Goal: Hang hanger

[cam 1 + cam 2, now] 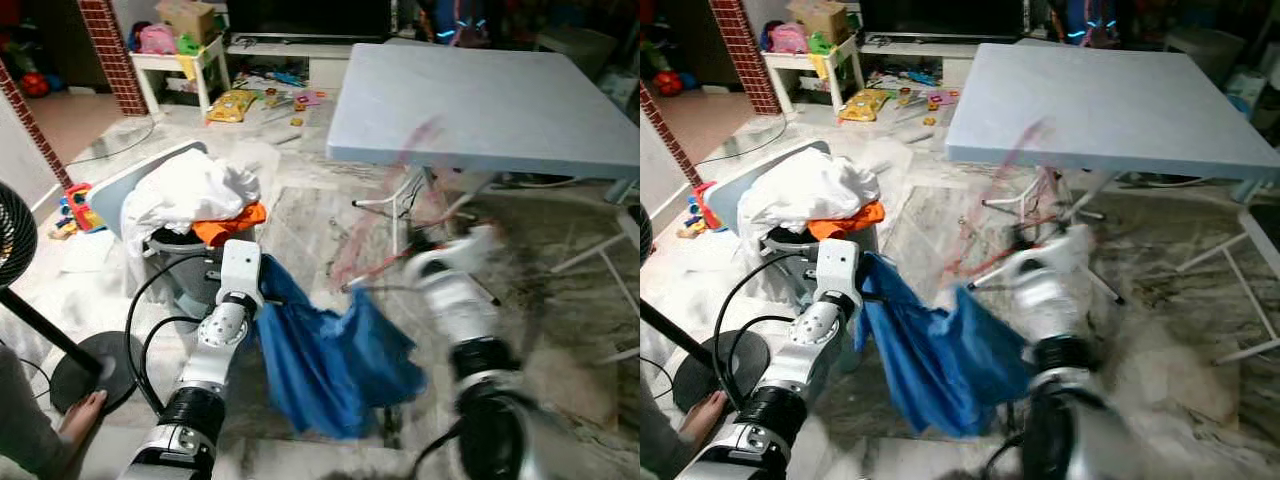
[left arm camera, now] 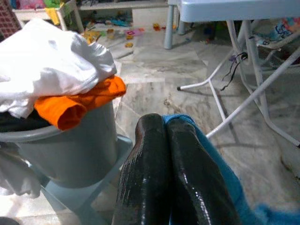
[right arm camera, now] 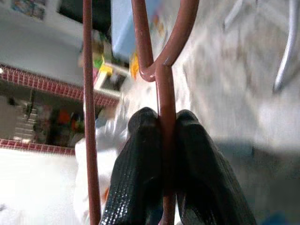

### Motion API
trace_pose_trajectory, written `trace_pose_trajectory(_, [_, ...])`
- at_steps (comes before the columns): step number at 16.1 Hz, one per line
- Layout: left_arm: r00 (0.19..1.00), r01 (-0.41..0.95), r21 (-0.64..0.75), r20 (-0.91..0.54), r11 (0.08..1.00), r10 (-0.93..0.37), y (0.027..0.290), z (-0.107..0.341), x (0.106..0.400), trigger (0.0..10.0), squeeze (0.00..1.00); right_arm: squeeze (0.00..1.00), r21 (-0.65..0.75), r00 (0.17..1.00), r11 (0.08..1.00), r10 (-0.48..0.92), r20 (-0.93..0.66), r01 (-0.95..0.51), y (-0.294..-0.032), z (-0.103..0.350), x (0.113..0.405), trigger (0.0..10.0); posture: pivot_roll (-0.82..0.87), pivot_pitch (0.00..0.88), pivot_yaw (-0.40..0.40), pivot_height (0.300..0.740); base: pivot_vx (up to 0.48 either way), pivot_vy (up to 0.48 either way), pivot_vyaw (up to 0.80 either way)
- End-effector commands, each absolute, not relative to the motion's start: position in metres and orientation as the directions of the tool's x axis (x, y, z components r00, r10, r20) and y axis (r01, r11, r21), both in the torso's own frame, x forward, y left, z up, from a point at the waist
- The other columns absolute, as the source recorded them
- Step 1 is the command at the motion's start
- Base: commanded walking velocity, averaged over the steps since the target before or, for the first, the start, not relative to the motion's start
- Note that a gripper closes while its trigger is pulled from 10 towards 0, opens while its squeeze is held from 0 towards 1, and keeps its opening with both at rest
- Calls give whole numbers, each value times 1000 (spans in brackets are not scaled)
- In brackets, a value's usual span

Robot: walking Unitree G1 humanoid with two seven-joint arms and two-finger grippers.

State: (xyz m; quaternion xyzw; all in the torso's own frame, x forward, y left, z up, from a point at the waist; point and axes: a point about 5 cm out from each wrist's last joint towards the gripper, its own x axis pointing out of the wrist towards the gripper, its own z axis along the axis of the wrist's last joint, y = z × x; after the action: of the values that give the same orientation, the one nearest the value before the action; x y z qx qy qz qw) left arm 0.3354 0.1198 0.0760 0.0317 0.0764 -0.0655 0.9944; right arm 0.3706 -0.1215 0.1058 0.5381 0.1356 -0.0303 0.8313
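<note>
Laundry bin (image 1: pixel 185 265) beside blue cloth (image 1: pixel 330 360), table (image 1: pixel 480 105) ahead.

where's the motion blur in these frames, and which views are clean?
Left and right eye views: right hand and red hanger smeared; left hand and blue garment sharp. Right wrist view: hanger and fingers crisp, background streaked. Left wrist view: clean, glare on fingers.

Grey table (image 1: pixel 500 105), laundry bin (image 1: pixel 185 265) w/ white clothes (image 1: pixel 185 190), fan base (image 1: pixel 90 370)
</note>
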Motion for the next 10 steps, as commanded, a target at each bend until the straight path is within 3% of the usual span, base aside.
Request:
trace_pose_trajectory(1, [987,124,68,-112,990,-116,121,86,341,10000,0,0,920,989,376,52,-140,111,-125,142,382,0,-130,0,2,740,0,0,0])
trace_pose_trajectory(3, [989,111,55,-101,992,-105,119,89,343,10000,0,0,947,980,318,165,-112,54,-89,161,375,0,-135,0,0,740,0,0,0])
trace_pose_trajectory(4, [991,109,54,-77,993,-105,116,94,346,10000,0,0,974,995,226,91,-43,22,-102,183,382,0,-126,0,-1,740,0,0,0])
trace_pose_trajectory(6, [994,99,28,-39,995,-97,113,102,349,10000,0,0,975,1000,220,20,17,-21,-124,197,388,0,-138,0,7,740,0,0,0])
trace_pose_trajectory(7, [993,113,26,-38,993,-112,110,102,349,10000,0,0,977,995,212,92,-34,14,-114,185,382,0,-133,0,2,740,0,0,0])
trace_pose_trajectory(9, [993,117,28,-38,993,-116,110,102,349,10000,0,0,987,994,131,61,90,-97,-122,210,382,0,-134,0,5,740,0,0,0])
trace_pose_trajectory(10, [993,113,15,-39,994,-112,110,101,349,10000,0,0,981,994,190,109,17,-38,-112,194,379,0,-136,0,9,740,0,0,0])
